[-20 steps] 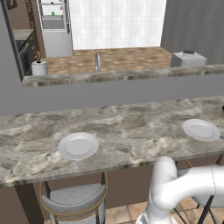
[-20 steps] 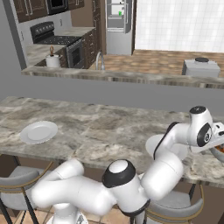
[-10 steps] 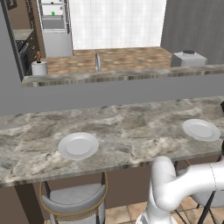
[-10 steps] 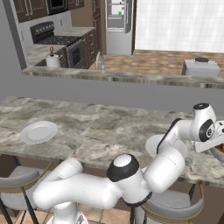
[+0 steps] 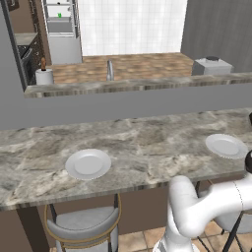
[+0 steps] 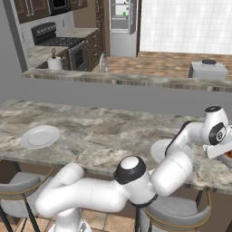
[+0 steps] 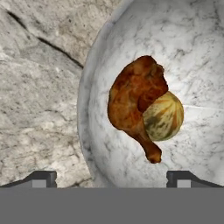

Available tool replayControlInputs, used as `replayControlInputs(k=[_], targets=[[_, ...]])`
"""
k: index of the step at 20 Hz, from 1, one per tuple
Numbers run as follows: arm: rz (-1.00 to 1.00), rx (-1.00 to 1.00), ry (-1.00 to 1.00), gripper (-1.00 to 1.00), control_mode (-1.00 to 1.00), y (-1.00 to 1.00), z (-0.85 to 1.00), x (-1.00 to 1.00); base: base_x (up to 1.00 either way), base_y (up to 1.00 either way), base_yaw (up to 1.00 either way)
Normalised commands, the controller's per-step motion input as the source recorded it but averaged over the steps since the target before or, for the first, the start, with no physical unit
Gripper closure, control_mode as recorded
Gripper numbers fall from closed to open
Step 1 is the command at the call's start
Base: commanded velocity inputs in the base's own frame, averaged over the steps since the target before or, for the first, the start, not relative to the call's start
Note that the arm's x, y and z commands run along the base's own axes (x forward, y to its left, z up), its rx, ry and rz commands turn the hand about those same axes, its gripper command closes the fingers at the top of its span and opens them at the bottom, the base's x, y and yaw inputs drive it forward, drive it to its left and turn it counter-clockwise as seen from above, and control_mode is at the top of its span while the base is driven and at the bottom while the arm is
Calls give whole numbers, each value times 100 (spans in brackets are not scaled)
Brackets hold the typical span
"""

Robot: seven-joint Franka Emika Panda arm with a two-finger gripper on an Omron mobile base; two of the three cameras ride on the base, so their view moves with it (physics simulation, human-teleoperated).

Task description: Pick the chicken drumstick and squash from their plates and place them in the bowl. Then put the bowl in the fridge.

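In the hand view the off-white marbled bowl (image 7: 101, 144) lies right below my gripper (image 7: 111, 178). The reddish-brown chicken drumstick (image 7: 131, 98) rests inside it, leaning against the round yellow-green squash (image 7: 165, 117). My fingertips (image 7: 43, 177) stand wide apart above the bowl's near rim, open, with nothing held between them. In the right base view the gripper (image 6: 220, 148) hangs over the counter's far right end. Two bare plates (image 5: 88, 163) (image 5: 225, 145) lie on the counter. The fridge (image 6: 123, 18) stands open at the back of the kitchen.
The marble counter (image 5: 142, 147) runs across both base views, with stools (image 5: 83, 224) under its front edge. Behind it are a raised ledge, a sink faucet (image 5: 110, 69), a toaster (image 5: 211, 65), a stove (image 6: 59, 43) and a paper towel roll (image 5: 44, 76).
The arm has drifted slightly to the right over the counter's right end. The jaws stay open.
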Motion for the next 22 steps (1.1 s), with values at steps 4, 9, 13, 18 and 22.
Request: replayControlInputs(k=[4,9,13,18,22], targets=[[4,0,8,-100,-100,-9,-3,1,0,0,0],[4,0,7,-100,-100,-6,-5,0,0,0,0],[3,0,7,-100,-100,-2,-10,0,0,0,0],[3,0,5,-100,-100,0,-17,-1,0,0,0],[3,6,0,-100,-100,-3,-19,0,0,0,0]])
